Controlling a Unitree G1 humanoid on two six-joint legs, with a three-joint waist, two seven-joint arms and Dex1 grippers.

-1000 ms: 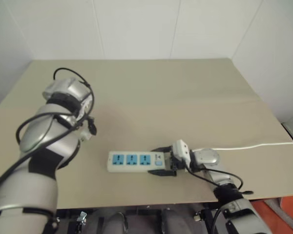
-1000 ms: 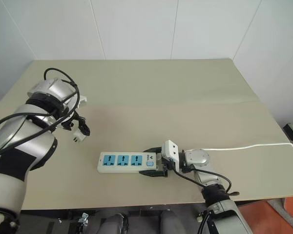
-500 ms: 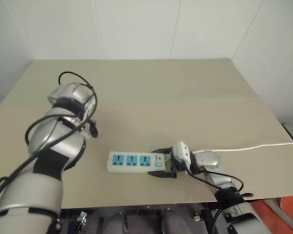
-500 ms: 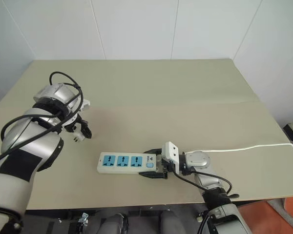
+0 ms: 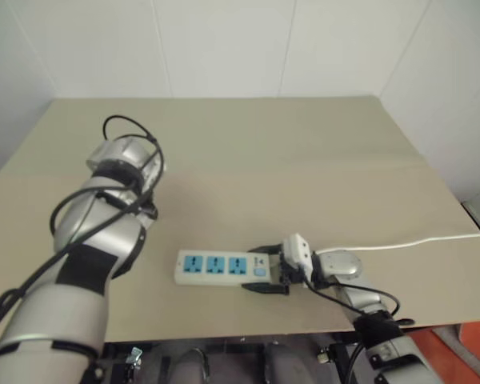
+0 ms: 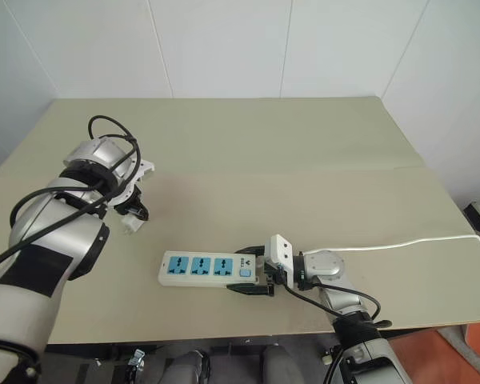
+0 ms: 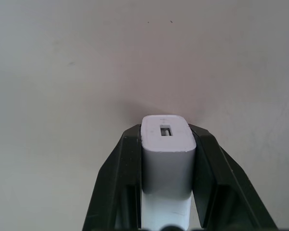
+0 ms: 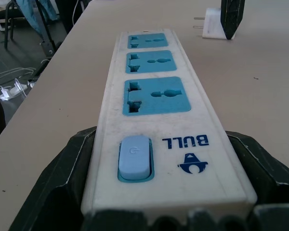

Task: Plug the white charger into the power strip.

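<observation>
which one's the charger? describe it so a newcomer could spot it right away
On the beige table, look left of the long power strip toward the left tool. The white charger sits clamped between its two black fingers. It is a small white cube with metal prongs, unlike the strip with its three blue sockets.

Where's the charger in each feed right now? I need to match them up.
Left eye: at the left gripper, mostly hidden by the arm.
Right eye: charger at the left gripper, left of the strip.
Left wrist: centre, clamped between the jaws.
Right wrist: far behind the strip's end.
Shared landmark: the strip's blue sockets.
</observation>
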